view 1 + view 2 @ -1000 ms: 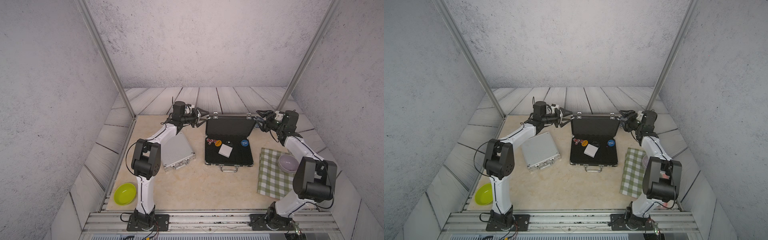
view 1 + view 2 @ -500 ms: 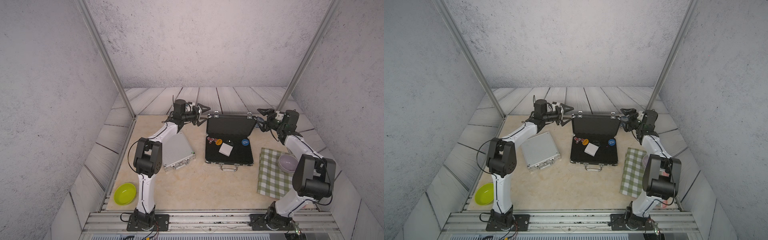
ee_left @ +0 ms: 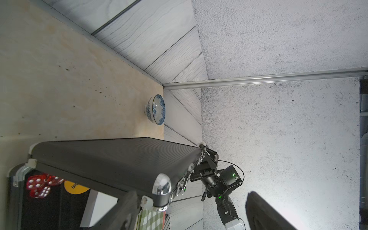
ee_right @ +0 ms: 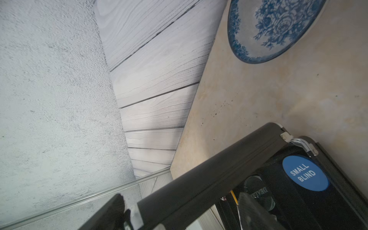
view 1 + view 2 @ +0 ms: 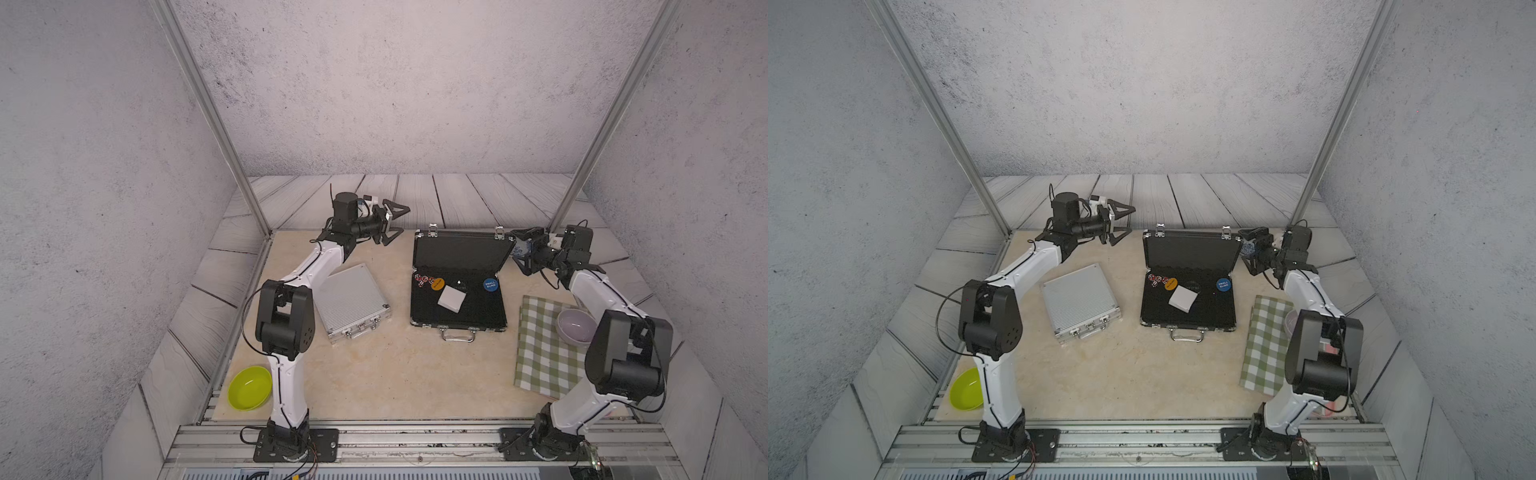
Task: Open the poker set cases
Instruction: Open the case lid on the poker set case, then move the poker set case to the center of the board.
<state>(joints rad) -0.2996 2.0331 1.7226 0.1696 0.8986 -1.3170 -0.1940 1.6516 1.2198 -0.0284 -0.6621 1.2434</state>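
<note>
— Where are the cases?

— The black case (image 5: 478, 309) sits mid-surface (image 5: 374, 374), open. Its lid (image 5: 461, 251) stands up at the far edge and its chrome handle (image 5: 457, 334) faces my bases. The silver case (image 5: 351, 301) lies flat and shut beside my left forearm, turned at an angle, with its latches on the near edge.

— And your tools?

— My left tool (image 5: 405, 219) hangs above the surface just off the lid's left corner. Its fingers are spread wide and there is nothing in them. My right tool (image 5: 514, 246) is at the lid's right corner and just as wide. In the right wrist view the lid's edge runs between its fingers (image 4: 111, 213). I cannot tell whether either finger touches it.

— What's inside the black one?

— Red dice (image 5: 422, 279) and an orange disc (image 5: 437, 284) on the left, and a blue disc (image 5: 491, 284) reading SMALL BLIND on the right. A white block (image 5: 451, 298) lies between them, nearer the handle.

— Anything else around?

— A blue-and-white bowl (image 3: 155, 109) stands behind the lid at the far edge of the surface. On my right a lilac bowl (image 5: 575, 326) rests on a checked cloth (image 5: 540, 353). A lime bowl (image 5: 249, 387) sits by my left base.
</note>
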